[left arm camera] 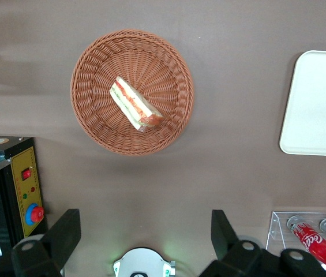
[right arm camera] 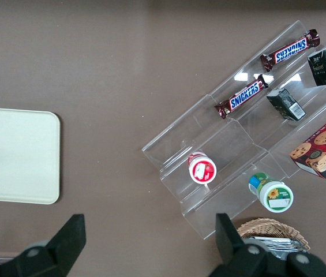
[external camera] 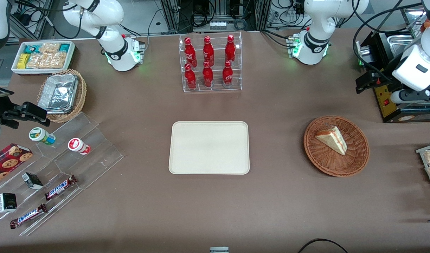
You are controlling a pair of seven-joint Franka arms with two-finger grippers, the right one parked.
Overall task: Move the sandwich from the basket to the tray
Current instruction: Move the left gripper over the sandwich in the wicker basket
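Above desk (external camera: 271, 196), well clear of basket (left arm camera: 93, 124), I see claw (left arm camera: 142, 234) spread wide, holding nothing; sandwich (left arm camera: 135, 104) lies in basket, tray (external camera: 209, 147) bare.

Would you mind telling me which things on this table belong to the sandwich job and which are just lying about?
Job:
sandwich, lying in the basket
tray, bare
left gripper, jaws open, high above the table beside the basket

Lying about:
cola bottles in a clear rack
Snickers bars
cookie box
foil container
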